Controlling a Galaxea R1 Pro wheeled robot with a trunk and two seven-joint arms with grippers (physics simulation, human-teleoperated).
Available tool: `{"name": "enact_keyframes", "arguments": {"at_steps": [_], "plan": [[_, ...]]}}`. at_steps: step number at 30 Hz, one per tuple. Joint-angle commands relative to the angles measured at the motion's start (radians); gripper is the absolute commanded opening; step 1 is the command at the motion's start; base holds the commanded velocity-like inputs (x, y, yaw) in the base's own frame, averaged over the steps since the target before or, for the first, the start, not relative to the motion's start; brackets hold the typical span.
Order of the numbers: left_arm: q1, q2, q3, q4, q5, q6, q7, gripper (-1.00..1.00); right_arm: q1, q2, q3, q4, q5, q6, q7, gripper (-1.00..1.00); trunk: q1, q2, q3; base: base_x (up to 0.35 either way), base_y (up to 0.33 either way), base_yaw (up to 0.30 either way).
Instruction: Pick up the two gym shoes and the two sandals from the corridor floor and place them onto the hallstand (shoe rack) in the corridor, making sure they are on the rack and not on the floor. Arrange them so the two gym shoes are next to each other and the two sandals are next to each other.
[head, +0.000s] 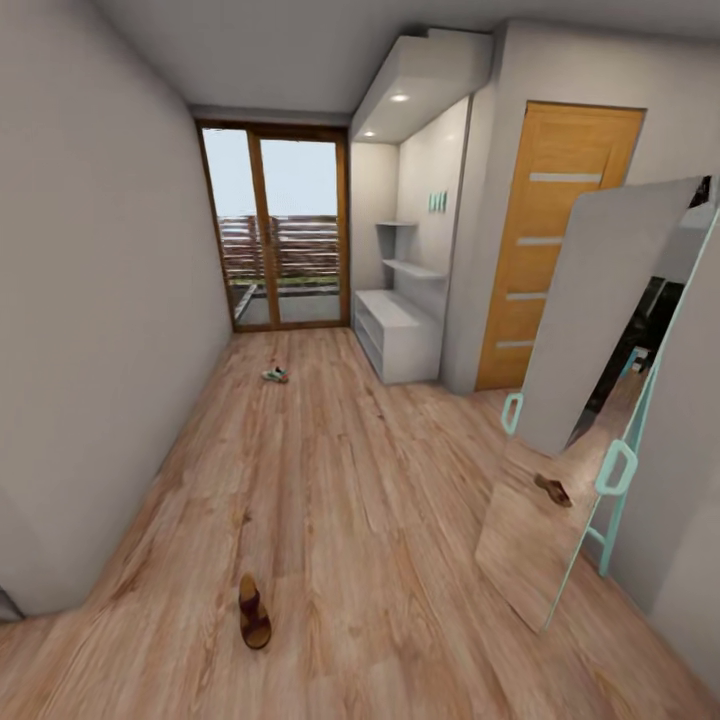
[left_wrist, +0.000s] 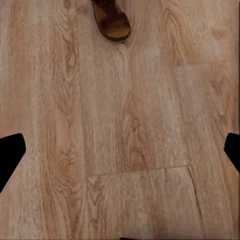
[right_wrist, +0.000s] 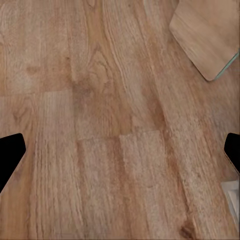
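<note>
One dark brown sandal (head: 253, 612) lies on the wood-plank corridor floor (head: 360, 520) close in front of me, slightly left. In the left wrist view this sandal (left_wrist: 112, 22) lies ahead of my open left gripper (left_wrist: 120, 152), whose dark fingertips (left_wrist: 10, 155) stand wide apart above bare planks. My right gripper (right_wrist: 120, 155) is open too, over bare floor. Far down the corridor a white gym shoe with green (head: 275, 375) rests on the floor. The white hallstand (head: 398, 335) with floating shelves stands at the far right wall.
A tall mirror with a mint frame (head: 600, 400) leans on the right wall, and a brown sandal shape (head: 553, 490) shows in its reflection. Its lower corner (right_wrist: 207, 35) is in the right wrist view. An orange door (head: 555, 240) and glass doors (head: 285, 230) lie beyond.
</note>
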Motion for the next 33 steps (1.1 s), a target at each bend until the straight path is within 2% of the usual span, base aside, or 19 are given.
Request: {"name": "enact_keyframes", "arguments": {"at_steps": [1,15,33], "plan": [[-0.001,0.000,0.003,0.001,0.000,-0.003,-0.001,1.00,0.000,0.000,0.001,0.001,0.002,-0.003,0.000,1.00,0.000,0.000,-0.002,0.300,-0.167,0.000],[-0.002,0.000,0.003,0.000,0.001,-0.003,-0.001,1.00,0.000,0.003,0.000,0.000,0.001,-0.002,0.001,1.00,0.000,0.000,-0.020,0.301,-0.167,0.000],[-0.002,0.000,0.010,-0.001,0.007,-0.003,-0.001,1.00,-0.001,0.003,0.001,0.001,0.002,-0.002,0.001,1.00,0.000,0.000,-0.023,0.312,-0.119,0.000]]}}
